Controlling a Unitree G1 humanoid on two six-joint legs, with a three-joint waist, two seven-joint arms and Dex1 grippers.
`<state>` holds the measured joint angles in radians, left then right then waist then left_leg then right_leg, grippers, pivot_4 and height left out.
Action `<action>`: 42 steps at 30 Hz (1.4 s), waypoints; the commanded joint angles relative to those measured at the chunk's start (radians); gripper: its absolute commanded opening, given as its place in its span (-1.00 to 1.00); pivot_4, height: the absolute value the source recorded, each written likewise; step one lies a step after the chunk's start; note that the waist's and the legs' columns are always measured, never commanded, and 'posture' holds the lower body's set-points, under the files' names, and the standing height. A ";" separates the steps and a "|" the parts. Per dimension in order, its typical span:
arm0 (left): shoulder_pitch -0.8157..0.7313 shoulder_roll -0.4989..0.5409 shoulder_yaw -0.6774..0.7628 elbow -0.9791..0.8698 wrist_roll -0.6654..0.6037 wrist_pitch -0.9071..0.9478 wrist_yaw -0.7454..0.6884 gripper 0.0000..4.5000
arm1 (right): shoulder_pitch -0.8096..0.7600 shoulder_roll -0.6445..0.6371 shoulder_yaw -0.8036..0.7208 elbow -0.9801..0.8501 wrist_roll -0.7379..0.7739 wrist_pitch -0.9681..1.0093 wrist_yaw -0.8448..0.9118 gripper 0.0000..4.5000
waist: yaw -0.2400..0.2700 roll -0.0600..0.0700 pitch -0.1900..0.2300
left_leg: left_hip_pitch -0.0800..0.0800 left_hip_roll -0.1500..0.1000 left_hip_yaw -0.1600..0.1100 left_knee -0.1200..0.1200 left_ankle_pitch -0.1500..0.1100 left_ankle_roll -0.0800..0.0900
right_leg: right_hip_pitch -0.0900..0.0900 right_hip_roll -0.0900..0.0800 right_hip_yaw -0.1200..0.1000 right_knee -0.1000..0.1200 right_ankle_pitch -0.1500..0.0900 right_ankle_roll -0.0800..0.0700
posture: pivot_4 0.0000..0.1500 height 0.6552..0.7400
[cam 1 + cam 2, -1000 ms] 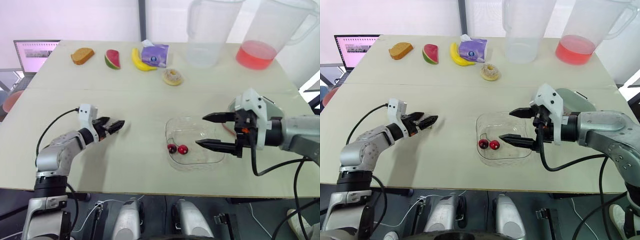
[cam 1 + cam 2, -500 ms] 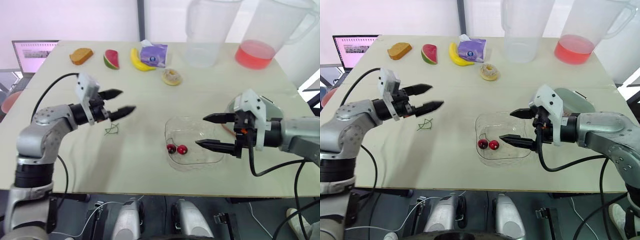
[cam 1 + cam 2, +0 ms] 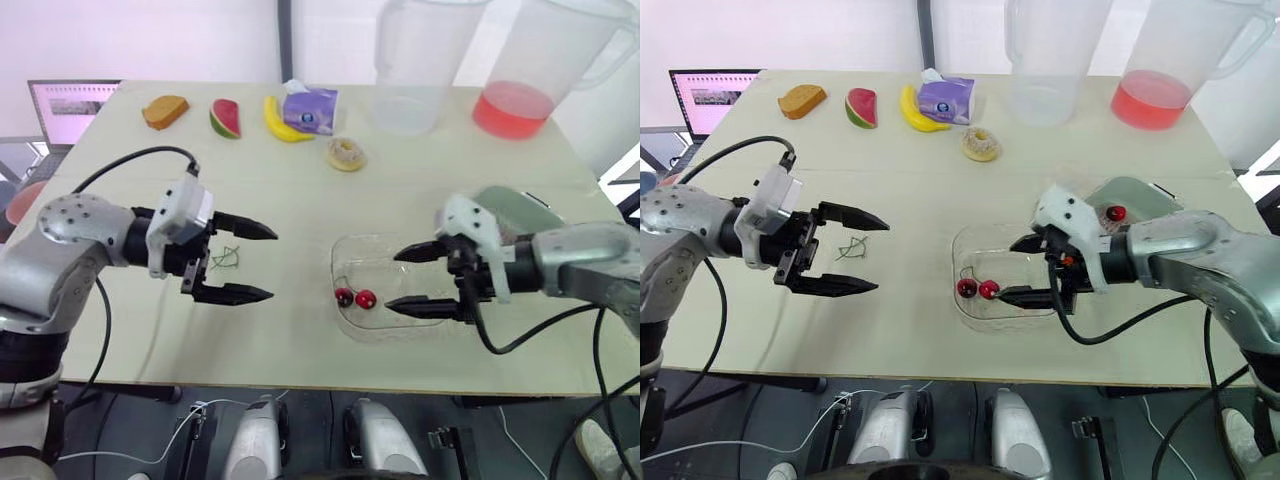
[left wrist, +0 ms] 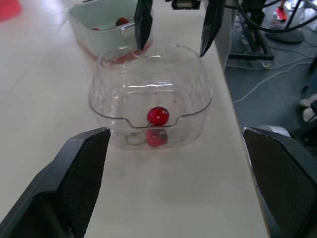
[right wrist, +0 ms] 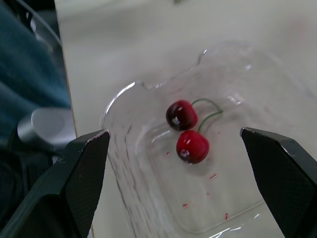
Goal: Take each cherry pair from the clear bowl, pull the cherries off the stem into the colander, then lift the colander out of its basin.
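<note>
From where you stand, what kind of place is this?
Probably a robot test lab, not a kitchen: a laptop sits beside the table's far left corner, bread, a watermelon slice and a banana lie in a neat row, and cables trail on the floor.

A cherry pair (image 5: 183, 117), one dark and one brighter red fruit joined by a curved green stem, is seen lying on the floor of the clear bowl (image 5: 120, 99), set on a pale table (image 5: 148, 39) and flanked by the widely parted fingers (image 5: 79, 183) of the right gripper (image 5: 172, 133).
</note>
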<state>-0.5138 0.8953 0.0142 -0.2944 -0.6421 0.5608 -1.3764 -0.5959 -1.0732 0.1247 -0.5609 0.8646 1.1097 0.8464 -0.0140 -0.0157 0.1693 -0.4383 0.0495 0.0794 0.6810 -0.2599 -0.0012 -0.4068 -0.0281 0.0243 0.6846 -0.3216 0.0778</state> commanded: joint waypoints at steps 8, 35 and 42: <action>-0.046 -0.046 -0.015 -0.013 0.002 -0.017 0.033 0.99 | -0.284 0.093 0.375 0.104 -0.255 0.077 0.080 1.00 | 0.001 0.000 0.000 | -0.003 0.000 0.000 0.001 0.000 0.000 | -0.003 0.000 0.000 0.001 0.000 0.000 | 1.00 1.00; -0.046 -0.043 -0.020 -0.030 -0.006 0.004 0.059 1.00 | -0.469 0.206 0.690 0.116 -0.548 0.115 0.182 0.38 | -0.001 0.000 0.000 | -0.004 0.000 0.000 0.002 0.000 0.000 | -0.004 0.000 0.000 0.003 0.000 0.000 | 1.00 1.00; -0.052 -0.046 -0.026 -0.025 -0.005 0.002 0.063 1.00 | -0.463 0.210 0.693 0.117 -0.566 0.114 0.189 -0.99 | -0.001 0.000 0.000 | -0.004 0.000 0.000 0.002 0.000 0.000 | -0.004 0.000 0.000 0.003 0.000 0.000 | 1.00 1.00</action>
<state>-0.5472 0.8446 -0.0183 -0.2965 -0.6406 0.5631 -1.3133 -1.0562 -0.8637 0.8224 -0.4284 0.3154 1.2231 1.0291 -0.0145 -0.0155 0.1694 -0.4418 0.0494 0.0797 0.6827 -0.2602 -0.0008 -0.4111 -0.0284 0.0240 0.6872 -0.3215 0.0779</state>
